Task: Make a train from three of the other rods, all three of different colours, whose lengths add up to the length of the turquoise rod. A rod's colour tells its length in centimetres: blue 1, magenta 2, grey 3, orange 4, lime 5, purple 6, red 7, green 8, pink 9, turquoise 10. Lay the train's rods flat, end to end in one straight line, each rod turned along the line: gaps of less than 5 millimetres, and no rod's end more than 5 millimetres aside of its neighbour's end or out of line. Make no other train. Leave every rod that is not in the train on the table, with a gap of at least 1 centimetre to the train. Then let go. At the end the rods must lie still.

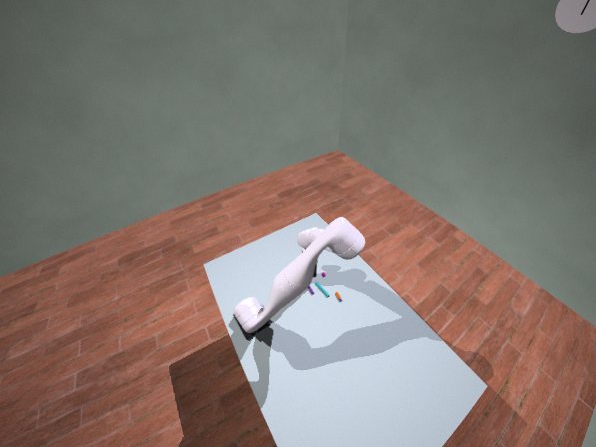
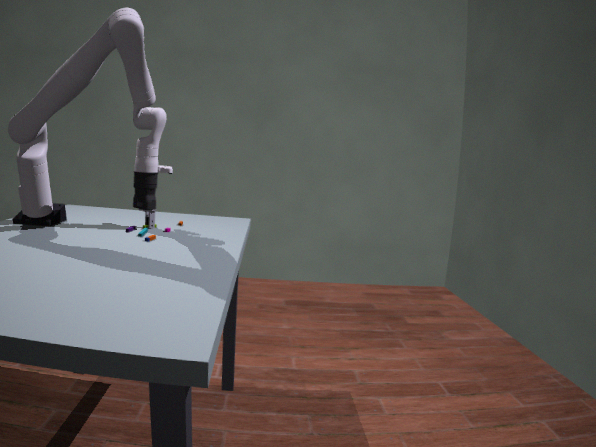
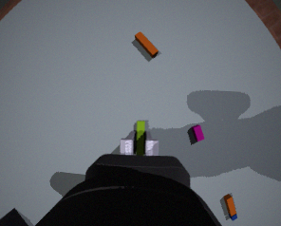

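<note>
My gripper [image 2: 150, 226] [image 3: 140, 139] points down at the table and is shut on the lime rod [image 2: 155, 226] [image 3: 140, 125], with a finger against each long side. The turquoise rod [image 1: 322, 289] [image 2: 143, 232] lies flat, with the purple rod [image 1: 311, 290] [image 2: 130, 229] to one side. An orange rod [image 1: 338, 296] [image 2: 151, 237] [image 3: 230, 204] has a small blue rod [image 1: 340, 300] [image 2: 147, 239] [image 3: 234, 216] at its end; any gap is too small to tell. The magenta rod [image 1: 324, 274] [image 2: 167, 230] [image 3: 198, 133] lies alone, right of the gripper in the wrist view.
A second orange rod [image 2: 180, 223] [image 3: 146, 44] lies apart, ahead of the gripper in the wrist view. The arm hides part of the table [image 1: 380, 394] in the top view, including the lime rod. The arm's shadow crosses the table near the rods.
</note>
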